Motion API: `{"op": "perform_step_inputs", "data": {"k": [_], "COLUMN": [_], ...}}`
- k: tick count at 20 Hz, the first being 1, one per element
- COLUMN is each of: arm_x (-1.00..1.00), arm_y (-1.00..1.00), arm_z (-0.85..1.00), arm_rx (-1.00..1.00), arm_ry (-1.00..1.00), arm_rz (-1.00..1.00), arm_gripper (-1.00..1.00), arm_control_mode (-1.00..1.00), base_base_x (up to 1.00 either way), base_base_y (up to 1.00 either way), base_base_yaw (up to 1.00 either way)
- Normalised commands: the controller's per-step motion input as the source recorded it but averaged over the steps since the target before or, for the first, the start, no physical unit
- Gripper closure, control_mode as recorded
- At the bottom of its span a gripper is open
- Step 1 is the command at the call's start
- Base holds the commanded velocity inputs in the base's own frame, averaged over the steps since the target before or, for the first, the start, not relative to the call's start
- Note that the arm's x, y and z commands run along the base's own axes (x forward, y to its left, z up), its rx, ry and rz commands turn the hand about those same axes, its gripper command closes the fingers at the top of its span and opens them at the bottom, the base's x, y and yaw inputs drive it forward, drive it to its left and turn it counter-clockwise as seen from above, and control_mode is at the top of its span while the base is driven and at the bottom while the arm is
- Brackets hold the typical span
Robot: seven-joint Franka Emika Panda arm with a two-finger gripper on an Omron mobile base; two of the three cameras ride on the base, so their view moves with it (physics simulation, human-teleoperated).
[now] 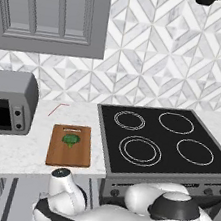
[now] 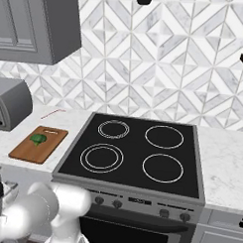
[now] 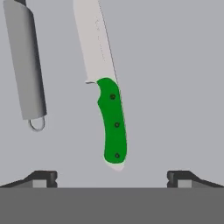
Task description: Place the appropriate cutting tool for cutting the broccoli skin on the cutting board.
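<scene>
In the hand view we've got our gripper [image 3: 112, 177] spread wide with nothing in it, hanging right over the green-handled knife [image 3: 109, 105], which lies flat on a plain grey surface beside a grey metal peeler [image 3: 25, 61]. Up on the counter [image 1: 10, 150], the cutting board [image 1: 69, 149] sits between the toaster oven [image 1: 5, 103] and the stove [image 1: 163, 141]. The little broccoli [image 1: 70, 139] floret's lying on it.

Glossy white rounded arm links, dark joint bands, black finger tips [image 3: 43, 176]
</scene>
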Motion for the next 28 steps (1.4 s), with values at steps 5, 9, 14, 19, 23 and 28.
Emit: {"op": "perform_step_inputs", "data": {"k": [5,9,14,19,23,28], "arm_x": [0.01,0.01,0.01,0.06,0.00,-0.08], "arm_y": [0.13,0.04,0.00,-0.01,-0.03,-0.17], "arm_z": [-0.53,-0.41,-0.45,-0.44,-0.47,-0.16], "arm_rx": [-0.09,-0.02,0.00,0.00,0.00,0.05], "arm_ry": [0.03,0.03,0.04,0.04,0.01,-0.05], "arm_rz": [0.00,0.00,0.00,0.00,0.00,0.00], "arm_gripper": [-1.00,-1.00,-1.00,-1.00,1.00,1.00], "arm_control_mode": [-1.00,-1.00,-1.00,-1.00,-1.00,-1.00], "base_base_x": [0.00,0.00,0.00,0.00,0.00,0.00], "base_base_y": [0.00,0.00,0.00,0.00,0.00,0.00], "base_base_yaw": [0.00,0.00,0.00,0.00,0.00,0.00]}}
